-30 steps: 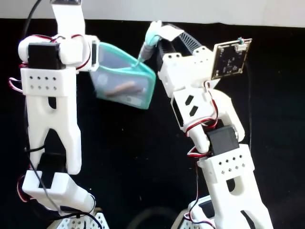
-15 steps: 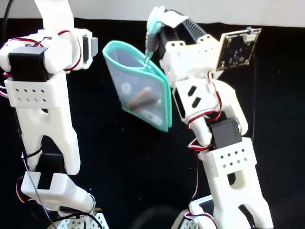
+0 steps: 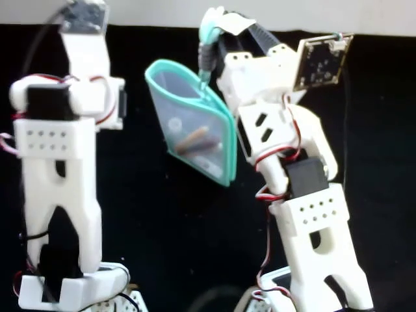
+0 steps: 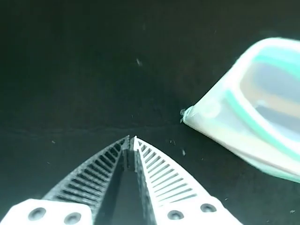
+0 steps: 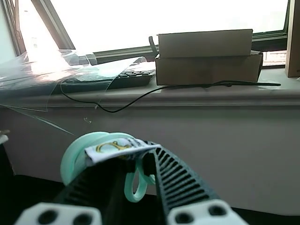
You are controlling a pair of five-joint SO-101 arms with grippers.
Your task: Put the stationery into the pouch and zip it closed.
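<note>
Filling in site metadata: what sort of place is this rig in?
Probably an office or lab bench by a window: the sill holds stacked cardboard boxes, a keyboard and a loose cable, with a black table in front.

Matte black tabletop (image 3: 162,240), lint-specked, with two white arm bases (image 3: 71,289) at its near edge.

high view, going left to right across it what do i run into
left arm → pouch, hanging in the air → right arm
</note>
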